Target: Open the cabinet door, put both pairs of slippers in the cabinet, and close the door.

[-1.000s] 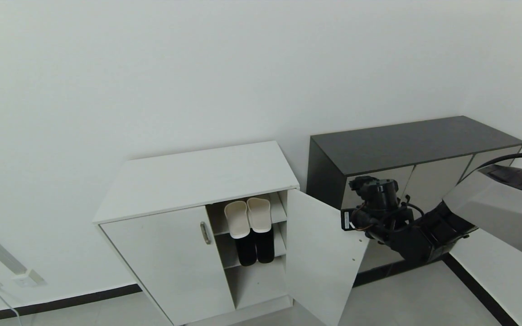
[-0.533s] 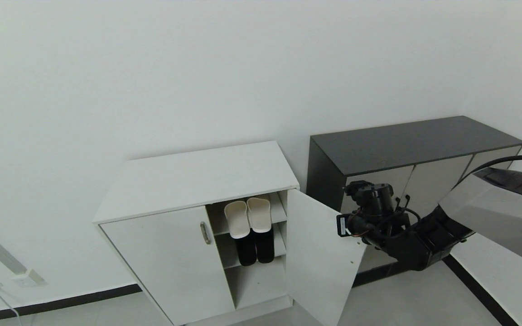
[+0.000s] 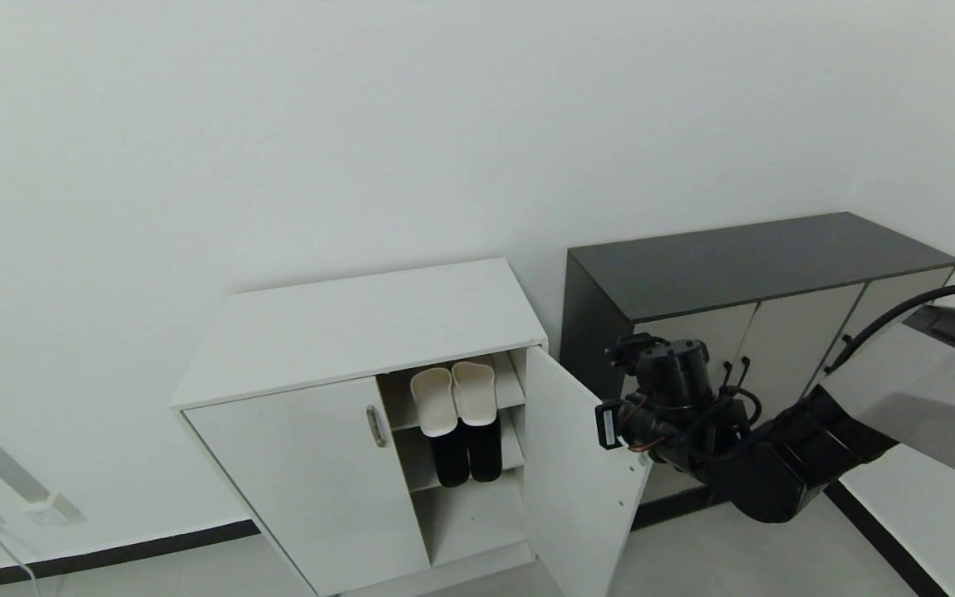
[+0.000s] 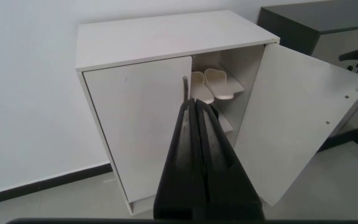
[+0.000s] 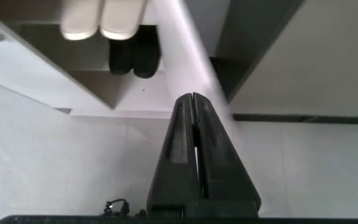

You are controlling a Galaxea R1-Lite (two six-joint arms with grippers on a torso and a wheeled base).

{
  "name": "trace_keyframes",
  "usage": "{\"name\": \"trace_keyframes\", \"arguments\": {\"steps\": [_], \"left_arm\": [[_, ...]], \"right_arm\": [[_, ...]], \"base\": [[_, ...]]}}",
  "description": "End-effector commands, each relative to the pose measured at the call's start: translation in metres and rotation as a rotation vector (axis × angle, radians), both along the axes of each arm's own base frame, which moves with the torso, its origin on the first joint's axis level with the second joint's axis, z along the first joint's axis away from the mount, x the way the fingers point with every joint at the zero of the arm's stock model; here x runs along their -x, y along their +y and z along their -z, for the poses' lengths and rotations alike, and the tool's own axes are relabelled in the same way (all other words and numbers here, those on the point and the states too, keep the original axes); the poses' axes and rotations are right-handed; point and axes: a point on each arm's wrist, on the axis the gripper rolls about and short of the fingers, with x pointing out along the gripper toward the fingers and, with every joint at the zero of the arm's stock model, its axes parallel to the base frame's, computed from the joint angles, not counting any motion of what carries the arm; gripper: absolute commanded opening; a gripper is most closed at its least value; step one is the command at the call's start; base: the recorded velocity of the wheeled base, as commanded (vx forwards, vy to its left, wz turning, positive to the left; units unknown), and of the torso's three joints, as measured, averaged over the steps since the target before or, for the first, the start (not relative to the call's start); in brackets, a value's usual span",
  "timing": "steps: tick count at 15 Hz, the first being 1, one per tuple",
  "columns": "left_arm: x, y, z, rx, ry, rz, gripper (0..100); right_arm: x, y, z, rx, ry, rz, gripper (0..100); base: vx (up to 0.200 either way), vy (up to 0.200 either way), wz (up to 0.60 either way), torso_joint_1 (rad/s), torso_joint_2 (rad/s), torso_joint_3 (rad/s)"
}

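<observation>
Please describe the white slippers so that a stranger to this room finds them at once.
Look at the white cabinet against the wall, left of the dark cabinet. Its right door stands open, and the white slippers lie on the upper shelf inside. Directly below them sits a black pair.

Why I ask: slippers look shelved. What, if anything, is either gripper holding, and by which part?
Nothing: the left gripper and right gripper are both shut empty.
</observation>
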Motion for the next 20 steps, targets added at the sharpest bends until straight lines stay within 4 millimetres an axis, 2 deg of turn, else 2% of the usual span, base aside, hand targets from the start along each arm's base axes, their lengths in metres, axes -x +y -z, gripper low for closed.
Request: {"name": "trace_keyframes", "arguments": {"steps": [1,3,7,9,13,17,20], "left_arm": [[0.0,0.0,0.0,0.002,0.0,0.0,0],[0.0,0.0,0.0,0.002,0.0,0.0,0],[0.0,0.0,0.0,0.002,0.0,0.0,0],[0.0,0.0,0.0,0.002,0.0,-0.003,0],[0.0,0.0,0.0,0.001,0.0,-0.017,0],[0.0,0.0,0.0,0.001,0.0,-0.017,0],[0.0,0.0,0.0,0.003,0.0,-0.017,0]], "right_arm": [[-0.009,-0.01,0.009,0.016,0.016,0.031,0],[-0.023,-0.017,0.025,0.028,0.039,0.062,0],[-0.02,-0.013,0.03,0.035,0.053,0.047,0],[-0.01,-0.002,0.03,0.032,0.049,0.01,0],[0.028,0.023,0.008,-0.005,-0.004,-0.105,0],[0.044,0.015,-0.003,0.013,-0.083,-0.171,0],[0.045,0.014,-0.007,-0.003,-0.117,-0.18,0]], "base": [[0.0,0.0,0.0,0.0,0.0,0.0],[0.0,0.0,0.0,0.0,0.0,0.0],[0.0,0.0,0.0,0.0,0.0,0.0],[0.0,0.0,0.0,0.0,0.0,0.0],[0.0,0.0,0.0,0.0,0.0,0.0],[0.0,0.0,0.0,0.0,0.0,0.0],[0.0,0.0,0.0,0.0,0.0,0.0]]}}
